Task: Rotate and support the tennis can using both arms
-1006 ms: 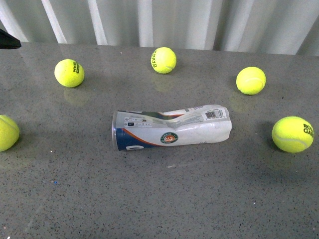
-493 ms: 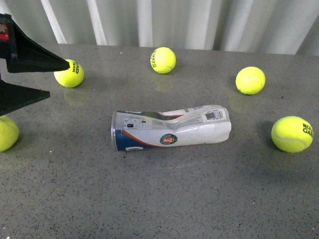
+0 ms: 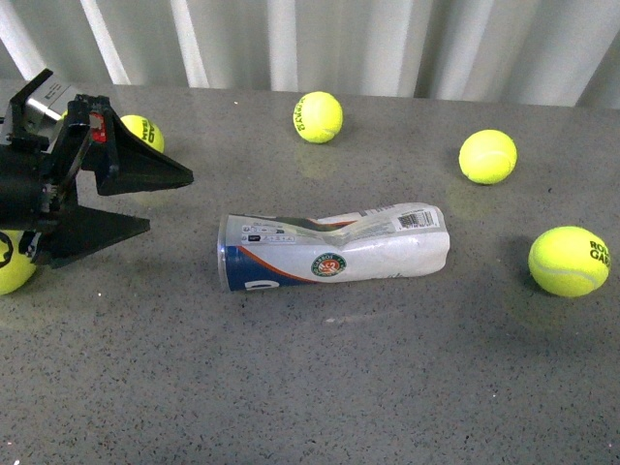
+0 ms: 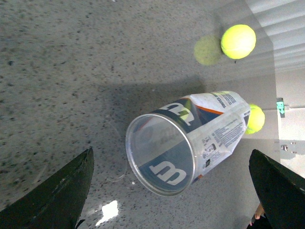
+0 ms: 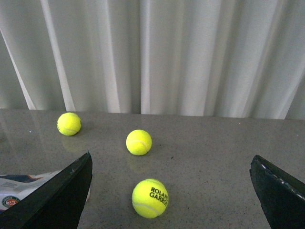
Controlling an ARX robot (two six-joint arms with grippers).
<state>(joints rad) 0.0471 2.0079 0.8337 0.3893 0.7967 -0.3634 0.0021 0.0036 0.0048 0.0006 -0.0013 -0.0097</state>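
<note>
The tennis can (image 3: 329, 254) lies on its side mid-table, dented in the middle, its rimmed clear end toward the left. My left gripper (image 3: 170, 201) is open at the left, its two black fingers pointing at that end, a short gap away. In the left wrist view the can's round clear end (image 4: 162, 160) sits between the spread fingers (image 4: 62, 191), not touched. My right gripper (image 5: 171, 191) is open and out of the front view; its wrist view shows a corner of the can's label (image 5: 19, 188) at the edge.
Yellow tennis balls lie around the can on the grey table (image 3: 320, 387): back left (image 3: 143, 131), back middle (image 3: 318, 117), back right (image 3: 487, 157), right (image 3: 569, 261) and far left (image 3: 10, 266). A white curtain (image 3: 387, 44) hangs behind the table.
My left arm has come in from the left edge toward the can's rimmed end. The can and the balls have not moved.
</note>
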